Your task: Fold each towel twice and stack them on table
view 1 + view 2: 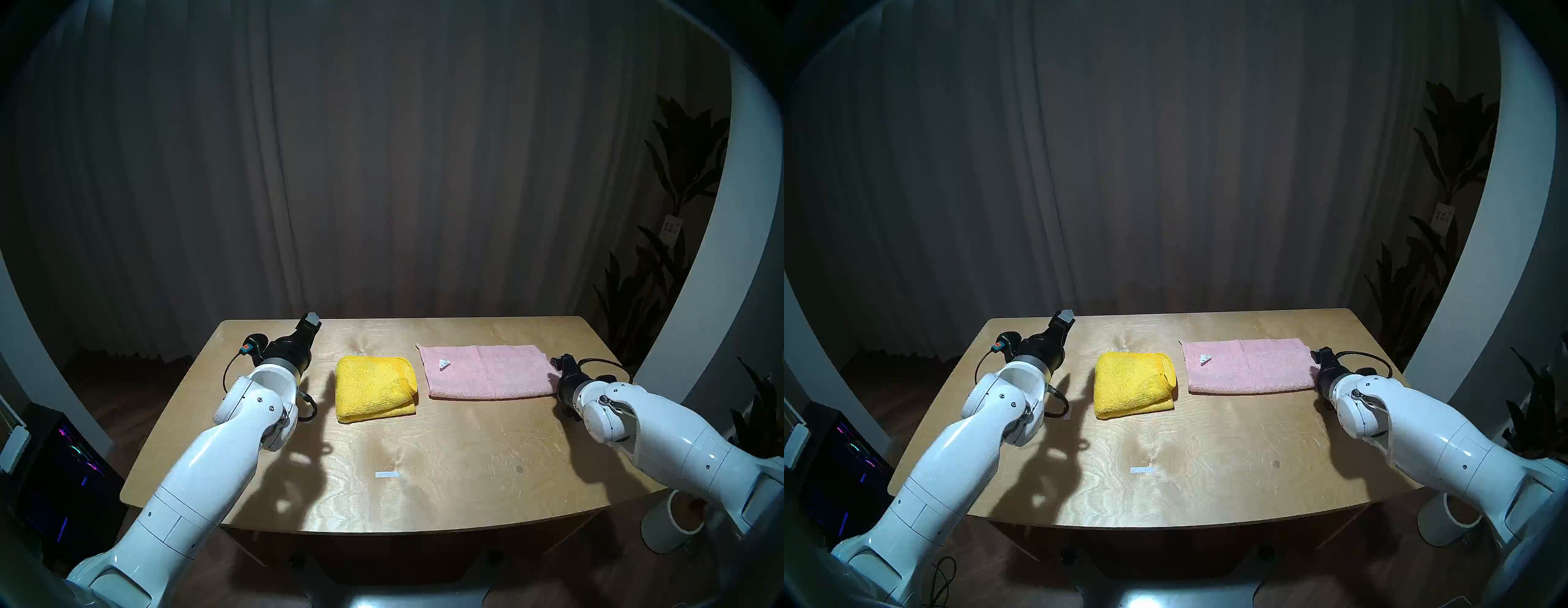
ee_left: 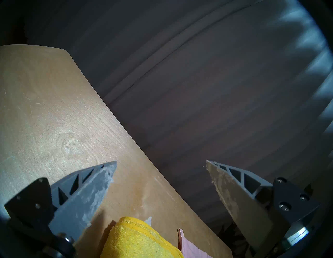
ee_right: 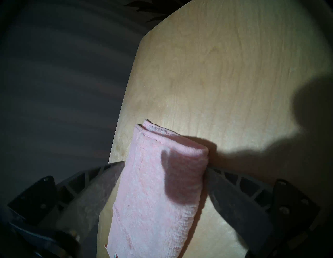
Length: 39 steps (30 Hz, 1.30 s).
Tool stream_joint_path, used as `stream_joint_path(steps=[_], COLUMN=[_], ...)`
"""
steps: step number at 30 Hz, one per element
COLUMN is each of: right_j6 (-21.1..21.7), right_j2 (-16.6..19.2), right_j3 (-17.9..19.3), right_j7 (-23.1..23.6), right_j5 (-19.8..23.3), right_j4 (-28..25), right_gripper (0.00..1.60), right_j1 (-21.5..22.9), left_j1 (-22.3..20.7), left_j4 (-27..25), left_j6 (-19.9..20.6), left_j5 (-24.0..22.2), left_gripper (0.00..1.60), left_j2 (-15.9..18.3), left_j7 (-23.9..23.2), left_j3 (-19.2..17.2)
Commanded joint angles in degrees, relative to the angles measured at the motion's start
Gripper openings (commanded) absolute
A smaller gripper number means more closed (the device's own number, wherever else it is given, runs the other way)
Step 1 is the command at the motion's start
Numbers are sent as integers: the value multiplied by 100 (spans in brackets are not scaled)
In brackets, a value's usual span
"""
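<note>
The yellow towel (image 1: 373,388) lies folded into a small thick square left of the middle of the table (image 1: 424,467). To its right the pink towel (image 1: 488,375) lies flat as a long folded rectangle with a small white label (image 1: 443,364) on top. My left gripper (image 1: 312,320) hangs open above the table's far left part, beside the yellow towel (image 2: 137,239), with nothing between its fingers (image 2: 100,182). My right gripper (image 1: 558,367) is low at the pink towel's right end. In the right wrist view the pink towel (image 3: 158,189) lies between its wide-apart fingers (image 3: 234,187).
A white tape strip (image 1: 387,474) is stuck near the table's front middle. A white cylinder (image 1: 670,526) stands on the floor by the front right corner. A plant (image 1: 679,212) stands at the right, a lit computer case (image 1: 72,458) at the left, and a dark curtain behind.
</note>
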Motion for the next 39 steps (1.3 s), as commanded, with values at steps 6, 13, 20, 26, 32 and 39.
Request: stream_joint_path(steps=[6, 13, 20, 26, 32, 39], right_j6=[396, 593, 859, 1040, 950, 1004], right_j2=[-260, -334, -229, -169, -56, 98], right_j3=[-211, -294, -338, -320, -313, -515], right_j7=[-212, -248, -270, -296, -205, -22], right_j5=[-272, -368, -324, -178, -259, -983], right_j4=[573, 767, 703, 692, 549, 516], right_gripper=[160, 144, 107, 30, 0, 0], right_j1=[430, 565, 541, 514, 524, 824], left_j1=[-118, -92, -82, -83, -102, -130], left_j4=[-79, -87, -88, -72, -85, -71], left_j6=[-94, -153, -186, -222, -243, -242], left_j5=[103, 133, 140, 170, 128, 187], left_gripper=[160, 160, 160, 160, 160, 160], left_j2=[-70, -102, -126, -142, -221, -238], left_j7=[54, 111, 147, 132, 146, 126], left_j3=[-8, -41, -57, -60, -65, -39])
